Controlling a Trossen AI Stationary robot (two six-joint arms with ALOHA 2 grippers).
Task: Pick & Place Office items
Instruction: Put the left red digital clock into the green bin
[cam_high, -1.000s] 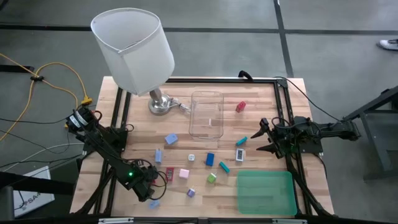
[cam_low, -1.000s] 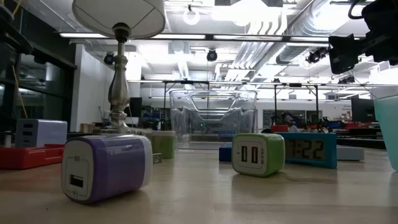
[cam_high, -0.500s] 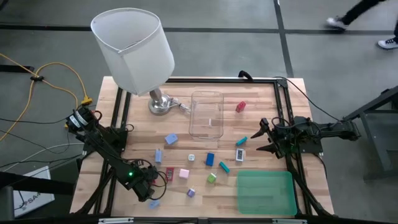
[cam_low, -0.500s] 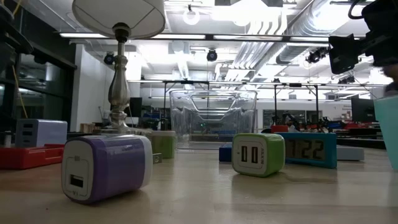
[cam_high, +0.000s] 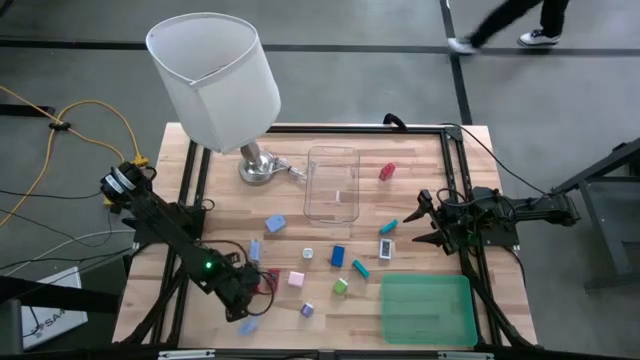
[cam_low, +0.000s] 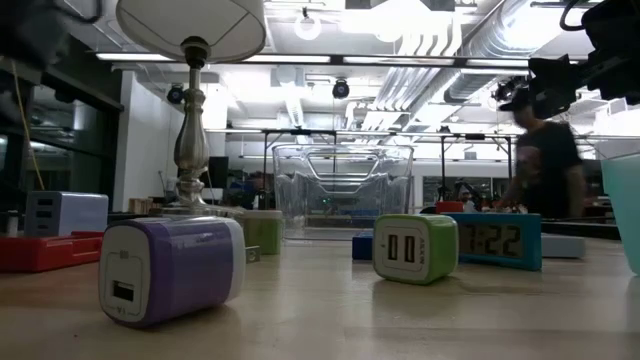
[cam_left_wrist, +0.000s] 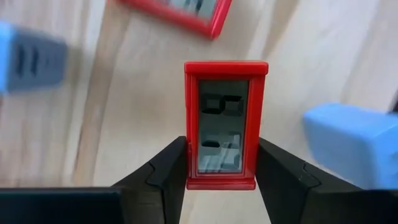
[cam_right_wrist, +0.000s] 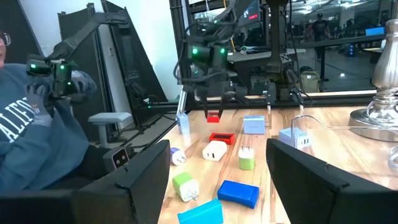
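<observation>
The left pincer (cam_left_wrist: 221, 171) is clenched on a red clock (cam_left_wrist: 226, 124) (light, rigid, slick plastic), gripping its narrow sides; the right pincer (cam_high: 428, 222) waits released.

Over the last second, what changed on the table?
The left end effector, shut on a small red clock, has lifted it off the table near another red clock. The right end effector and the remaining pieces stayed put; a person walked past behind.

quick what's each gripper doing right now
Left gripper: shut on the red clock, lifted off the table.
Right gripper: open, holding nothing, waiting at the table's right side.
</observation>
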